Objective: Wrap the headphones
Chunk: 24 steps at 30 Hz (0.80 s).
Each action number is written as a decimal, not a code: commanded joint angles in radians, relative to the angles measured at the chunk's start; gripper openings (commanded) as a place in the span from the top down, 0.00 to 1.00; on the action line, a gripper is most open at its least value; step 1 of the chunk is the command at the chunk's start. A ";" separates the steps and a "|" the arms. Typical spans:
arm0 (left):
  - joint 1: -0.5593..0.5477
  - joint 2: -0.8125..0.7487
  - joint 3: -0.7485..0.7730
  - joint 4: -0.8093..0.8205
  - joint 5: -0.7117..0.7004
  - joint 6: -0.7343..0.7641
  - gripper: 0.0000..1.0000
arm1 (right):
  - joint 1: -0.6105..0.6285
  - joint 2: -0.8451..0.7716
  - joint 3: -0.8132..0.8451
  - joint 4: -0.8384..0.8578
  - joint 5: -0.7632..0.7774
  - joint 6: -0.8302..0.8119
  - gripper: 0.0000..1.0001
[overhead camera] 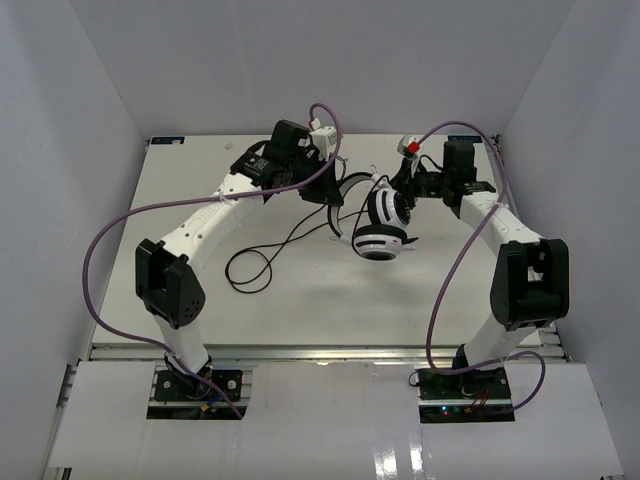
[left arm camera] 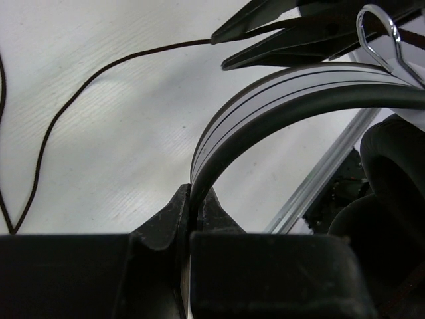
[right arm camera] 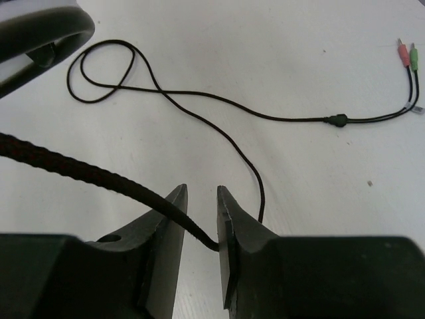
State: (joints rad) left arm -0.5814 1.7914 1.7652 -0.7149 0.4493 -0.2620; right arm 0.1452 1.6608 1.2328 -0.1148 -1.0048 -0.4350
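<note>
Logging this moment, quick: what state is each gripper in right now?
Left gripper: closed, pinching the headphones by the band.
Right gripper: open, a braided cord lying unclamped between its jaws.

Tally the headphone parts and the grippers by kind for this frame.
Headset: 1
Cord: 1
Plugs: 2, the red plug and the green plug
Grippers: 2, the left gripper and the right gripper
Total: 6
</note>
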 commanded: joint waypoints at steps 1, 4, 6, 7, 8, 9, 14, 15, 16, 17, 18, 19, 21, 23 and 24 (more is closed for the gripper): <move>-0.008 -0.079 0.081 0.071 0.107 -0.105 1.00 | -0.003 0.028 -0.058 0.299 -0.160 0.273 0.63; -0.009 -0.078 0.136 0.078 0.085 -0.147 1.00 | -0.003 0.051 -0.129 0.613 -0.212 0.533 0.53; -0.008 -0.081 0.180 0.077 0.048 -0.179 1.00 | -0.001 0.081 -0.166 0.780 -0.224 0.665 0.45; -0.008 -0.083 0.200 0.077 0.027 -0.191 1.00 | 0.000 0.097 -0.181 0.867 -0.227 0.731 0.43; -0.008 -0.086 0.226 0.076 0.001 -0.202 1.00 | 0.002 0.119 -0.195 0.997 -0.228 0.825 0.40; -0.008 -0.086 0.253 0.072 -0.027 -0.212 1.00 | 0.005 0.145 -0.208 1.163 -0.229 0.945 0.37; -0.007 -0.064 0.391 0.029 -0.134 -0.276 1.00 | 0.032 0.301 -0.203 1.859 -0.234 1.417 0.34; -0.006 -0.060 0.418 0.021 -0.154 -0.295 1.00 | 0.039 0.330 -0.191 1.923 -0.236 1.445 0.34; -0.002 -0.052 0.433 0.014 -0.174 -0.318 1.00 | 0.051 0.343 -0.188 1.937 -0.231 1.466 0.34; 0.000 -0.047 0.448 0.009 -0.191 -0.337 1.00 | 0.061 0.352 -0.186 1.948 -0.228 1.480 0.34; 0.003 -0.045 0.460 0.008 -0.203 -0.349 1.00 | 0.070 0.354 -0.185 1.954 -0.223 1.482 0.34; 0.010 -0.043 0.464 0.008 -0.211 -0.365 1.00 | 0.087 0.355 -0.183 1.965 -0.209 1.491 0.34; 0.017 -0.041 0.471 0.017 -0.210 -0.398 1.00 | 0.105 0.355 -0.180 1.965 -0.192 1.502 0.34; 0.022 -0.035 0.489 0.018 -0.213 -0.402 1.00 | 0.120 0.346 -0.180 1.949 -0.164 1.494 0.34; 0.024 -0.036 0.494 0.017 -0.215 -0.403 1.00 | 0.123 0.336 -0.187 1.919 -0.148 1.470 0.34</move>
State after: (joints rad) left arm -0.5709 1.7906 2.2026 -0.7281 0.2547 -0.5780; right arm 0.2406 2.0355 1.0218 1.2432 -1.2002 0.9858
